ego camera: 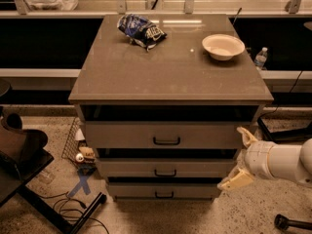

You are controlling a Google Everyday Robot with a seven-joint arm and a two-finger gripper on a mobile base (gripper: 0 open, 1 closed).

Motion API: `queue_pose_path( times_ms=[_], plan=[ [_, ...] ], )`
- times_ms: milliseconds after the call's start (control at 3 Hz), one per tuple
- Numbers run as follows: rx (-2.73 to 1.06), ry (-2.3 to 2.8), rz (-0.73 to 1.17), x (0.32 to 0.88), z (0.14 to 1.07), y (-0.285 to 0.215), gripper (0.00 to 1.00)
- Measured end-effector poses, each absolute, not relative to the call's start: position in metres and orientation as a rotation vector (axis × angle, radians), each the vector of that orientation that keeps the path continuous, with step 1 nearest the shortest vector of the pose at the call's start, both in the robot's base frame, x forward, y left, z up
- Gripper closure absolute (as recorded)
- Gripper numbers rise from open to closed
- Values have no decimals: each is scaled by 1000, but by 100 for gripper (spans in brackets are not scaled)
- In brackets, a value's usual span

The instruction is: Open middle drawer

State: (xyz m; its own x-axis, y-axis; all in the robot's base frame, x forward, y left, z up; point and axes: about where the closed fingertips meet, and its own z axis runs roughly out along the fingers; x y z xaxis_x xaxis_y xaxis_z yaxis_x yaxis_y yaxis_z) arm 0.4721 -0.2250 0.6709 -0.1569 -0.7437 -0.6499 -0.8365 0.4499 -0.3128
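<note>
Beside the front right corner of the table (161, 77), the hand (240, 158) hangs with fingers spread, empty, level with the closed middle drawer (126, 168), probably lining up for its centre handle (165, 172).

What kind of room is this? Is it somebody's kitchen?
Probably a robot test lab, not a home kitchen. A blue tape cross marks the floor near loose cables, and the robot's open claw hovers beside the middle drawer.
</note>
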Motion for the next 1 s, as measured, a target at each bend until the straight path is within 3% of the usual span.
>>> queue_pose_path(
  times_ms=[333, 1000],
  plan=[
    [-1328, 1883, 187, 463, 632, -212, 0],
    [-1459, 1762, 49, 466, 549, -195, 0]
  ],
)
